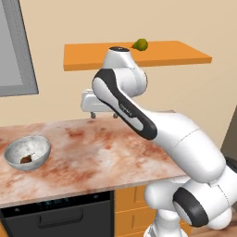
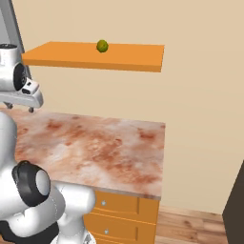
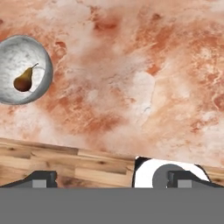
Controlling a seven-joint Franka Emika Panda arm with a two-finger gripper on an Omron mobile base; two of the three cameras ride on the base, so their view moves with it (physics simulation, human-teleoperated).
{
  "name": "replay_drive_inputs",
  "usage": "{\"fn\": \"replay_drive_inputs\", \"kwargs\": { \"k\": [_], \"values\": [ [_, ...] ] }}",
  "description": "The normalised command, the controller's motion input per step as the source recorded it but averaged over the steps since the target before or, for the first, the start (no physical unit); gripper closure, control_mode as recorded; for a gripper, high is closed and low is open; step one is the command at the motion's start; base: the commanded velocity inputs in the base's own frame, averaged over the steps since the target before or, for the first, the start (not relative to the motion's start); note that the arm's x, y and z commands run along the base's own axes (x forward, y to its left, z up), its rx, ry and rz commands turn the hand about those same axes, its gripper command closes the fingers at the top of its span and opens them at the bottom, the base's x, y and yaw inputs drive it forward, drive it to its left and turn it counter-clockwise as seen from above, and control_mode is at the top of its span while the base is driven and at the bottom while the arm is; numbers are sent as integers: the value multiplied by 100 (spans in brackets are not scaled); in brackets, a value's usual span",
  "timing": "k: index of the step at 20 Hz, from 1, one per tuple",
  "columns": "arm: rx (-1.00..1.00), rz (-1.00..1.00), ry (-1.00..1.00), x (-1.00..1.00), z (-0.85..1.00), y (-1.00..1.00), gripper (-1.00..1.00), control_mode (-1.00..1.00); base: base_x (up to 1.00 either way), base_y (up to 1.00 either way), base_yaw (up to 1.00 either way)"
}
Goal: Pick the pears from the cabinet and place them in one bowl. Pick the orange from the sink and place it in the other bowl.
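A kitchen: marbled countertop (image 1: 92,152), oven (image 1: 60,215) beneath, orange drawers (image 2: 121,209), wall shelf (image 2: 95,55).

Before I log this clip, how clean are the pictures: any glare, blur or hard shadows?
Left base view: flat, even light, no glare; the brown pear in the speckled bowl is small and soft-edged. Right base view: even light, only a faint shadow under the cabinet; the green pear reads as a small blob. Hand view: the marbled counter is sharp, the pear crisp.
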Motion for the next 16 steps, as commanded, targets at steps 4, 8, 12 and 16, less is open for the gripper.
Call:
{"fn": "replay_drive_inputs", "kwargs": {
  "k": [4,8,12,16],
  "values": [
    [-4,3,-3,-2,24,-32,-100,-100,0,0,0],
    [-15,0,-22,0,23,-27,-100,-100,0,0,0],
    [-19,0,-19,0,25,-28,-100,-100,0,0,0],
    [-14,0,-3,0,27,-29,-100,-100,0,0,0]
  ]
}}
